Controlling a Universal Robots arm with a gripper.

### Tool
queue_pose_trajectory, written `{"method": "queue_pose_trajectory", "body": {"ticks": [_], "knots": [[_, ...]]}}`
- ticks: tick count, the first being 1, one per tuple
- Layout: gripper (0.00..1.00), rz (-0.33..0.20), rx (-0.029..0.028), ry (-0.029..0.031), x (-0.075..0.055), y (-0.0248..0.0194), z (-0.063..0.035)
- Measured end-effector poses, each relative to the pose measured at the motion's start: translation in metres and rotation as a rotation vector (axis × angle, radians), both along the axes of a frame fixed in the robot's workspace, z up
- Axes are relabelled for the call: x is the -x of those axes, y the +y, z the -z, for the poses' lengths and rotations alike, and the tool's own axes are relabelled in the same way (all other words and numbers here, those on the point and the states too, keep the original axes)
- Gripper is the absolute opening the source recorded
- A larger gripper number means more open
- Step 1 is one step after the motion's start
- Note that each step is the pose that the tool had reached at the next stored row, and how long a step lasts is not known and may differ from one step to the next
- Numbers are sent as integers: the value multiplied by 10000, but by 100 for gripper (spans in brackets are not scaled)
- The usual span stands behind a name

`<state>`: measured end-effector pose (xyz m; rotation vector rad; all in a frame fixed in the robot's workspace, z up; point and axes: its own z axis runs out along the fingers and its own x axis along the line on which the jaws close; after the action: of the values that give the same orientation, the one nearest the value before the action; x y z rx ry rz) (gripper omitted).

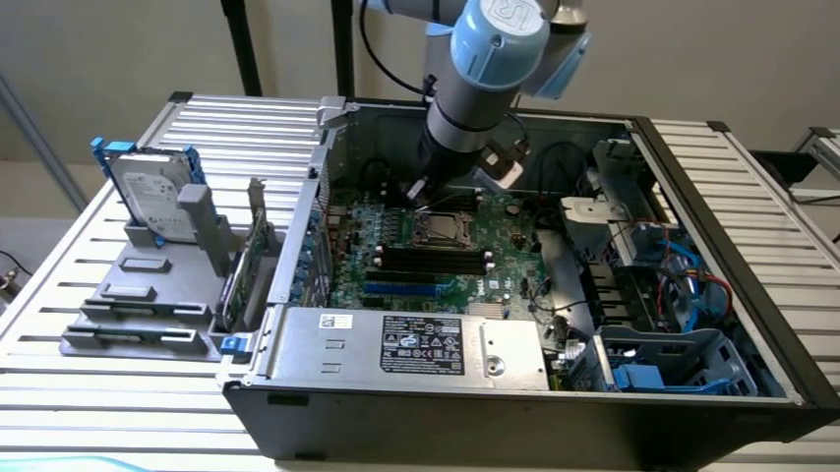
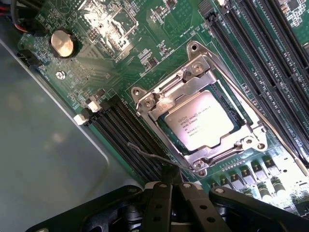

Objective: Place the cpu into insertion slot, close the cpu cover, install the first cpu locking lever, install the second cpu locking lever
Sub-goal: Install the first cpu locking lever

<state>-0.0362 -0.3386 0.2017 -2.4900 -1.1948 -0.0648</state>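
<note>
The cpu (image 2: 200,120), a silver-grey square chip with printing on top, lies in the insertion slot (image 2: 193,48) on the green board. The cpu cover (image 2: 176,84), a silver frame, lies flat over the chip's edges. One thin wire locking lever (image 2: 149,153) sticks out from the socket's corner, raised off the board. My gripper (image 2: 170,182) is shut, with its black fingertips right at that wire; I cannot tell whether they touch it. Another lever (image 2: 285,150) runs along the socket's far side. In the exterior view my gripper (image 1: 417,197) reaches down into the case just beside the cpu (image 1: 444,229).
Long black memory slots (image 2: 130,130) flank the socket on both sides. A coin battery (image 2: 63,42) sits on the board. The case wall (image 1: 322,187), the power supply (image 1: 407,344) and the drive bays with blue cables (image 1: 656,265) hem in the board. A hard drive (image 1: 151,192) stands outside the case.
</note>
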Motion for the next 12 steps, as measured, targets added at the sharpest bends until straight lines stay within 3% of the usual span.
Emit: {"method": "queue_pose_trajectory", "body": {"ticks": [7,12], "knots": [[11,0,54,101,-10,-8,0],[11,0,55,107,-34,-8,4]]}}
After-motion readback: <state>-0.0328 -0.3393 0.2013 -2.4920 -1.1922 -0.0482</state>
